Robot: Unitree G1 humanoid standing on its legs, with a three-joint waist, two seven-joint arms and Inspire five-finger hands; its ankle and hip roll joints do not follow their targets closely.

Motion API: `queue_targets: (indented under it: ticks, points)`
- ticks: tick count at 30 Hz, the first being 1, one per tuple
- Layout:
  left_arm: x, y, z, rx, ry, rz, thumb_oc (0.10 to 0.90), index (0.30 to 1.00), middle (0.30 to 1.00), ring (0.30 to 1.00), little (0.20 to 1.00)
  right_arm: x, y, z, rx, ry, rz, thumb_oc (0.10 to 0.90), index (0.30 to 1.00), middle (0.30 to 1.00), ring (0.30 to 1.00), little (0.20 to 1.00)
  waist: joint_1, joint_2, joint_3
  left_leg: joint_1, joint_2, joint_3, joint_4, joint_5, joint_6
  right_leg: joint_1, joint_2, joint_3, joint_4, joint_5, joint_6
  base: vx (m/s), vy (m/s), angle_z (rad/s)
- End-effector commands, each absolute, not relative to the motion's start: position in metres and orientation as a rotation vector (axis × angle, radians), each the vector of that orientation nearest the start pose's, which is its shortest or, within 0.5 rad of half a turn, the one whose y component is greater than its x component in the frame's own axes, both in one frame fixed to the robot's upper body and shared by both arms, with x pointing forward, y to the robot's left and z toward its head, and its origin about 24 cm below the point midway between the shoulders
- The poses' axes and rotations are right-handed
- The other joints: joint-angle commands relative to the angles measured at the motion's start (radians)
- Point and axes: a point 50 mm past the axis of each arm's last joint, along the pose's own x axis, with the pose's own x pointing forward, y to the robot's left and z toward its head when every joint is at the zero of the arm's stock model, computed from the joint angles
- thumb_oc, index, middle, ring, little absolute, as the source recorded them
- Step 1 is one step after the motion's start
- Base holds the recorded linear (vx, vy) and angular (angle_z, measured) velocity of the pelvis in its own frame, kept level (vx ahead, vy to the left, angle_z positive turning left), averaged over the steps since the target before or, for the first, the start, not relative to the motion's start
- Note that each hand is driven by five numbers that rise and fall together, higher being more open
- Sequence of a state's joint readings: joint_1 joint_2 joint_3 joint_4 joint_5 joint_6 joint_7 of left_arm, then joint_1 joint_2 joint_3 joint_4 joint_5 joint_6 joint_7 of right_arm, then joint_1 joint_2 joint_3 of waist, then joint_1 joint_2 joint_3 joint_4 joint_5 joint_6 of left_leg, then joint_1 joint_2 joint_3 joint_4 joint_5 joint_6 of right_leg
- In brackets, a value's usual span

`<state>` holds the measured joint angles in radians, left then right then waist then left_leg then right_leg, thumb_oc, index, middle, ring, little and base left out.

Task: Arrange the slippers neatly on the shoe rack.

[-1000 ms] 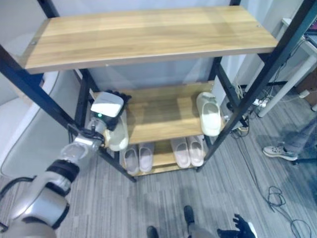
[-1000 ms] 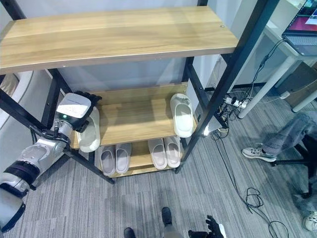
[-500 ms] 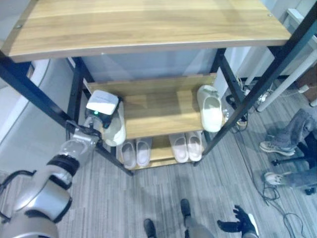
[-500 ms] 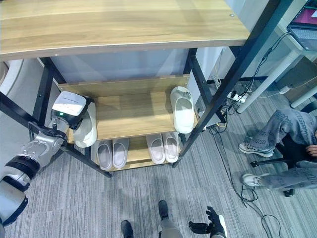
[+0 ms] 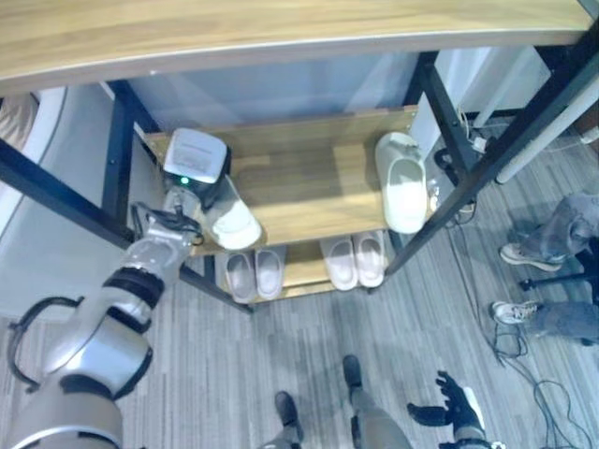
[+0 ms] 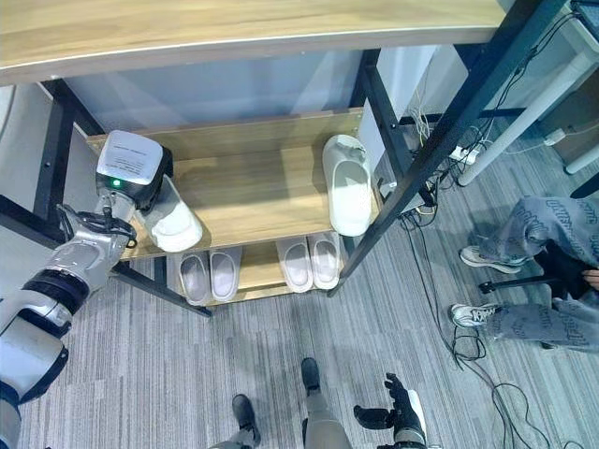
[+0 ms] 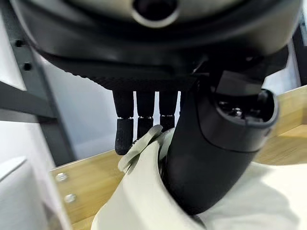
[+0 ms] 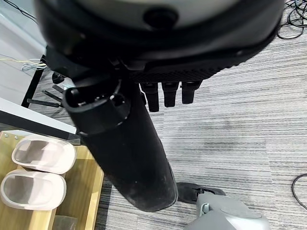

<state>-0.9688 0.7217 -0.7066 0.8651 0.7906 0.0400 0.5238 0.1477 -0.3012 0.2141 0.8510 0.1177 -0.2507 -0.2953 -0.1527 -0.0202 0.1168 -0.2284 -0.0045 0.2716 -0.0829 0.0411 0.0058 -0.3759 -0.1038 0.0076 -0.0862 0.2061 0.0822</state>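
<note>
My left hand [image 5: 208,192] has swung the white slipper [image 5: 234,223] heel-out across the middle shelf [image 5: 309,201], fingers and thumb pinching it — needs straightening beside its mate [image 5: 402,192].

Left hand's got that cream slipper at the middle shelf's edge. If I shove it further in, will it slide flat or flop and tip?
The slipper looks thick and moulded, keeping its shape in the left hand, so probably stiff, not floppy. Likely light for its bulk, as foam. Its flat sole should slide on the smooth shelf; it lies skewed at the edge, so it may twist.
</note>
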Motion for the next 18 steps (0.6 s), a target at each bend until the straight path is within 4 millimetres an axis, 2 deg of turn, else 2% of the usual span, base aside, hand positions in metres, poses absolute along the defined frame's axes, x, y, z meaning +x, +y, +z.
queue_targets:
  ticks: [1, 2, 6, 7, 8, 10, 11, 12, 13, 16, 18]
  points:
    - [0.398, 0.200, 0.245, 1.724, -0.691, 0.437, 0.400, 0.300, 0.300, 0.300, 0.300, 0.149, -0.260, -0.099, -0.453, 0.583, -0.280, 0.800, 0.900, 0.900, 0.900, 0.900, -0.007, 0.046, 0.030, -0.041, 0.021, -0.109, -0.004, -0.028, -0.050, 0.090, 0.005, -0.049, -0.001, -0.130, 0.084, 0.00, 0.000, 0.00]
    - [0.398, 0.187, 0.252, 1.699, -0.753, 0.435, 0.400, 0.300, 0.300, 0.300, 0.300, 0.151, -0.260, -0.098, -0.464, 0.578, -0.274, 0.800, 0.900, 0.900, 0.900, 0.900, -0.011, 0.047, 0.037, -0.048, 0.021, -0.107, -0.004, -0.027, -0.050, 0.081, 0.005, -0.046, -0.001, -0.128, 0.084, 0.00, 0.000, 0.00]
    - [0.396, 0.167, 0.261, 1.660, -0.844, 0.416, 0.400, 0.300, 0.300, 0.300, 0.300, 0.154, -0.261, -0.097, -0.470, 0.573, -0.272, 0.800, 0.900, 0.900, 0.900, 0.900, -0.014, 0.049, 0.045, -0.055, 0.022, -0.101, -0.004, -0.027, -0.049, 0.069, 0.004, -0.041, 0.000, -0.126, 0.085, 0.00, 0.000, 0.00]
    - [0.393, 0.152, 0.270, 1.618, -0.929, 0.408, 0.400, 0.300, 0.300, 0.300, 0.300, 0.155, -0.261, -0.097, -0.472, 0.567, -0.268, 0.800, 0.900, 0.900, 0.900, 0.900, -0.020, 0.049, 0.052, -0.060, 0.022, -0.098, -0.004, -0.028, -0.049, 0.061, 0.004, -0.036, 0.000, -0.125, 0.086, 0.01, -0.007, -0.07]
    - [0.393, 0.152, 0.270, 1.618, -0.929, 0.408, 0.400, 0.300, 0.300, 0.300, 0.300, 0.156, -0.261, -0.097, -0.472, 0.567, -0.268, 0.800, 0.900, 0.900, 0.900, 0.900, -0.019, 0.049, 0.052, -0.060, 0.022, -0.098, -0.004, -0.028, -0.049, 0.061, 0.004, -0.036, 0.000, -0.125, 0.086, 0.02, -0.012, -0.07]
    - [0.390, 0.135, 0.278, 1.592, -1.011, 0.387, 0.400, 0.300, 0.300, 0.300, 0.300, 0.156, -0.260, -0.098, -0.478, 0.571, -0.262, 0.800, 0.900, 0.900, 0.900, 0.900, -0.025, 0.049, 0.057, -0.067, 0.023, -0.093, -0.004, -0.029, -0.049, 0.050, 0.005, -0.031, 0.001, -0.122, 0.087, 0.02, -0.010, -0.06]
    - [0.390, 0.135, 0.278, 1.592, -1.011, 0.387, 0.400, 0.300, 0.300, 0.300, 0.300, 0.156, -0.260, -0.098, -0.478, 0.571, -0.263, 0.800, 0.900, 0.900, 0.900, 0.900, -0.024, 0.049, 0.056, -0.068, 0.023, -0.092, -0.004, -0.029, -0.049, 0.050, 0.005, -0.031, 0.001, -0.122, 0.087, 0.02, -0.015, -0.10]
    - [0.388, 0.122, 0.280, 1.580, -1.057, 0.359, 0.400, 0.300, 0.300, 0.300, 0.300, 0.156, -0.261, -0.098, -0.484, 0.571, -0.264, 0.800, 0.900, 0.900, 0.900, 0.900, -0.029, 0.051, 0.059, -0.071, 0.024, -0.089, -0.004, -0.029, -0.049, 0.042, 0.006, -0.029, 0.001, -0.121, 0.088, 0.01, -0.012, -0.09]
    - [0.388, 0.121, 0.280, 1.580, -1.058, 0.358, 0.400, 0.300, 0.300, 0.300, 0.300, 0.157, -0.261, -0.098, -0.483, 0.571, -0.265, 0.800, 0.900, 0.900, 0.900, 0.900, -0.028, 0.050, 0.059, -0.072, 0.024, -0.089, -0.004, -0.029, -0.049, 0.042, 0.006, -0.028, 0.001, -0.121, 0.088, 0.02, -0.021, -0.09]
    - [0.382, 0.098, 0.287, 1.543, -1.142, 0.322, 0.400, 0.300, 0.300, 0.300, 0.300, 0.159, -0.261, -0.097, -0.484, 0.565, -0.268, 0.800, 0.900, 0.900, 0.900, 0.900, -0.034, 0.052, 0.061, -0.080, 0.024, -0.087, -0.004, -0.029, -0.049, 0.030, 0.004, -0.027, 0.001, -0.120, 0.088, 0.03, -0.026, -0.03]
    - [0.380, 0.093, 0.290, 1.534, -1.170, 0.322, 0.400, 0.300, 0.300, 0.300, 0.300, 0.159, -0.260, -0.097, -0.484, 0.563, -0.265, 0.800, 0.900, 0.900, 0.900, 0.900, -0.036, 0.053, 0.063, -0.082, 0.024, -0.085, -0.004, -0.030, -0.049, 0.026, 0.004, -0.027, 0.002, -0.120, 0.088, 0.02, -0.013, -0.04]
